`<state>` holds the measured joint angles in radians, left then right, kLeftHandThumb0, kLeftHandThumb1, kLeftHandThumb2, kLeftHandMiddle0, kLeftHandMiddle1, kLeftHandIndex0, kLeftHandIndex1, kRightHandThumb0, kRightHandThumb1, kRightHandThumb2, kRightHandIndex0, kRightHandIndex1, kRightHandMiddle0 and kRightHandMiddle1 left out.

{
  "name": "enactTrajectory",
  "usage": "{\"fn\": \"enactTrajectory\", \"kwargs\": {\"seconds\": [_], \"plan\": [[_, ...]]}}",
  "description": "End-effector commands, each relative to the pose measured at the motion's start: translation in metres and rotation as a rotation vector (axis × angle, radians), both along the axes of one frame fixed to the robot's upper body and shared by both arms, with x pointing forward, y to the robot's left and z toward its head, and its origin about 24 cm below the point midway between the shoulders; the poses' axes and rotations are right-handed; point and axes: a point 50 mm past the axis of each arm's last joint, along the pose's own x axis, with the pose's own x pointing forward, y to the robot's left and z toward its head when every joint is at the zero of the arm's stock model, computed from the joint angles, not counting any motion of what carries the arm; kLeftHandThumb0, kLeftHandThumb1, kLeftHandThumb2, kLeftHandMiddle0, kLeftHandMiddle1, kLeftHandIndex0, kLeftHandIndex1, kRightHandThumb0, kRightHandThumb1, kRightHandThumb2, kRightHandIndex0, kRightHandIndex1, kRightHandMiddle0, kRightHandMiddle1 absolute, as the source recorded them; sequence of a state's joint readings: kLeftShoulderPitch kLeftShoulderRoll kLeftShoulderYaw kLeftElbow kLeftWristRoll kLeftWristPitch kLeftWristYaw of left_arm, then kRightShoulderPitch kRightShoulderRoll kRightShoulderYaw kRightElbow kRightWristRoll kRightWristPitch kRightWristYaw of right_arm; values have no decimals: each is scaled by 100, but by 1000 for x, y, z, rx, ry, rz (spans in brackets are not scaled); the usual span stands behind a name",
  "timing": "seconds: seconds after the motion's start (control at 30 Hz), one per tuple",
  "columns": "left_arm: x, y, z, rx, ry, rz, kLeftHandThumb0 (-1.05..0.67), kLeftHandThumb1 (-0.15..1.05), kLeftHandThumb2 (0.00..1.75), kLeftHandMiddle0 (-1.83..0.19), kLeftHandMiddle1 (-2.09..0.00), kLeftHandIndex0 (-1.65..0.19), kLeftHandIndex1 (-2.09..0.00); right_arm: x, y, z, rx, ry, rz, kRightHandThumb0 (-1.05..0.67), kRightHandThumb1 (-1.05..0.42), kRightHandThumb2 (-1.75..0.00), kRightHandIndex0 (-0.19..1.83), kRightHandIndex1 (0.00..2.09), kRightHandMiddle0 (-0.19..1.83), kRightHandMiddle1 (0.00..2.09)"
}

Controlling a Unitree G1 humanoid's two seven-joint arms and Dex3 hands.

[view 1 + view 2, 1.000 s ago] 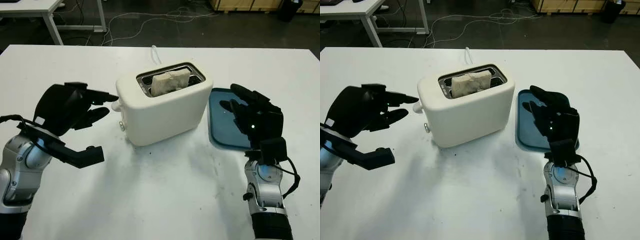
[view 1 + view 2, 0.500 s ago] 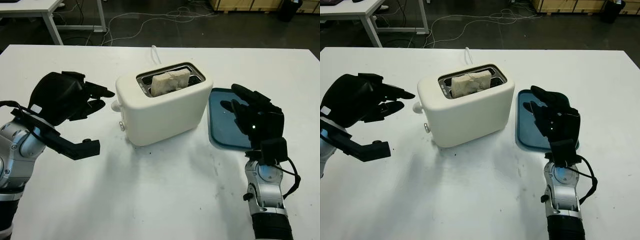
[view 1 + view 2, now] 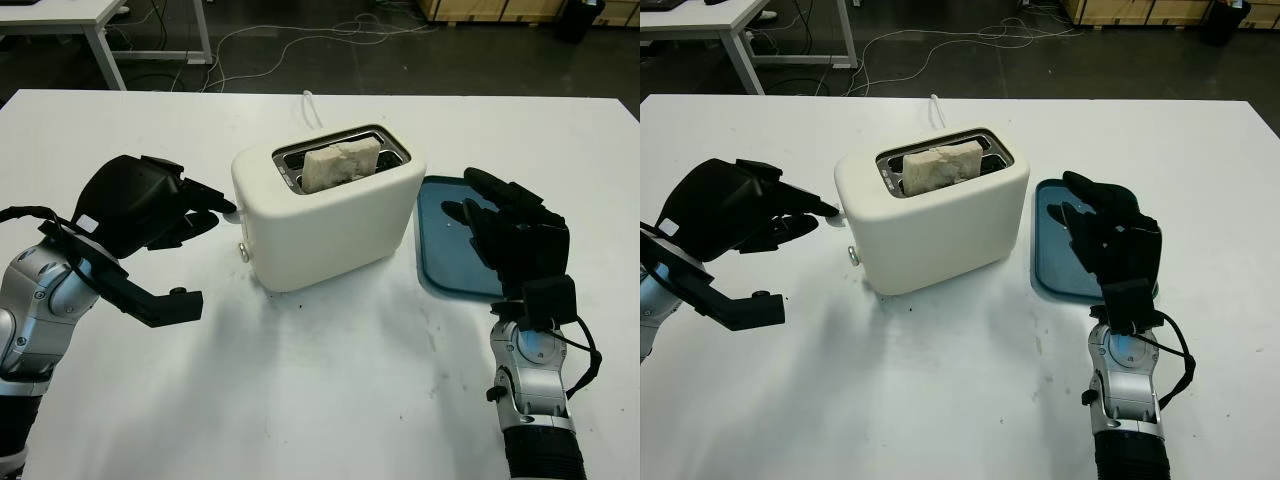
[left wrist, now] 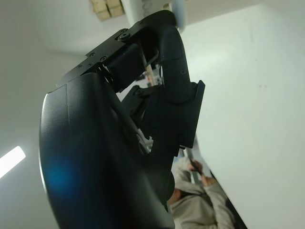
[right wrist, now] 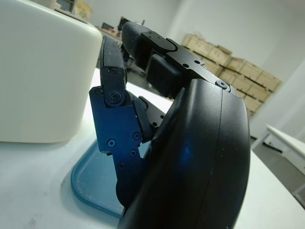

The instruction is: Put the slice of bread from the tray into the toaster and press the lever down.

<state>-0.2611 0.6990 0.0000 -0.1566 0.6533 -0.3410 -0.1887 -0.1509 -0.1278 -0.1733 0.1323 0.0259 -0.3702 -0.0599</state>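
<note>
Already the bread [image 3: 341,164] stands in the slot of the toaster [image 3: 330,215], its top edge poking above the rim, so the first half of the job looks done. The tray [image 3: 452,240], just beside the toaster at about three o'clock from it, holds nothing now.

What is left, by my reading, is the lever. The left hand [image 3: 150,205] is at nine o'clock from the toaster, holding nothing, with one fingertip reaching to the small white knob [image 3: 231,212] on that end wall; it seems to touch or nearly touch it, though I cannot tell whether any pressure is on. The bread sitting high suggests the lever is not yet down. A second, smaller knob [image 3: 245,252] sits lower on the same wall.

The right hand [image 3: 512,238] is raised over the near part of the tray, at four o'clock from the toaster, empty, its fingers uncurled and pointing up.

A person in a grey hood [image 4: 195,188] shows in the left wrist view.
</note>
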Motion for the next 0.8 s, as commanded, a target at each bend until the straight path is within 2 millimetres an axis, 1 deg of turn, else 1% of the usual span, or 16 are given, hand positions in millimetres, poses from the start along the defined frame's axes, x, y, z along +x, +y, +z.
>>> {"fn": "enactTrajectory", "kwargs": {"seconds": [0.0, 0.07, 0.2, 0.33, 0.6, 0.77], "plan": [[3, -2, 2, 18, -18, -10, -31, 92, 34, -80, -140, -104, -6, -2, -1, -1, 24, -10, -11, -44, -92, -19, 122, 1, 102, 0], [4, -2, 2, 31, -8, -4, -31, 92, 33, -79, -141, -104, -5, -2, -1, -1, 27, -10, -12, -44, -92, -19, 122, 1, 102, 0], [6, -1, 0, 41, 7, 1, -29, 92, 30, -83, -134, -105, -5, -2, -2, -1, 29, -15, -14, -43, -92, -19, 122, 1, 102, 0], [6, -2, -1, 38, 6, -6, -28, 92, 28, -85, -134, -106, -5, -2, -2, 0, 31, -16, -17, -43, -92, -18, 123, 1, 103, 0], [7, -2, -3, 36, 13, -3, -29, 92, 29, -85, -134, -106, -5, -2, -2, 0, 25, -21, -16, -43, -92, -18, 123, 1, 103, 0], [6, -2, -3, 35, 12, -10, -30, 92, 33, -85, -133, -106, -5, -3, -2, 0, 31, -19, -18, -44, -92, -18, 122, 0, 103, 0]]}}
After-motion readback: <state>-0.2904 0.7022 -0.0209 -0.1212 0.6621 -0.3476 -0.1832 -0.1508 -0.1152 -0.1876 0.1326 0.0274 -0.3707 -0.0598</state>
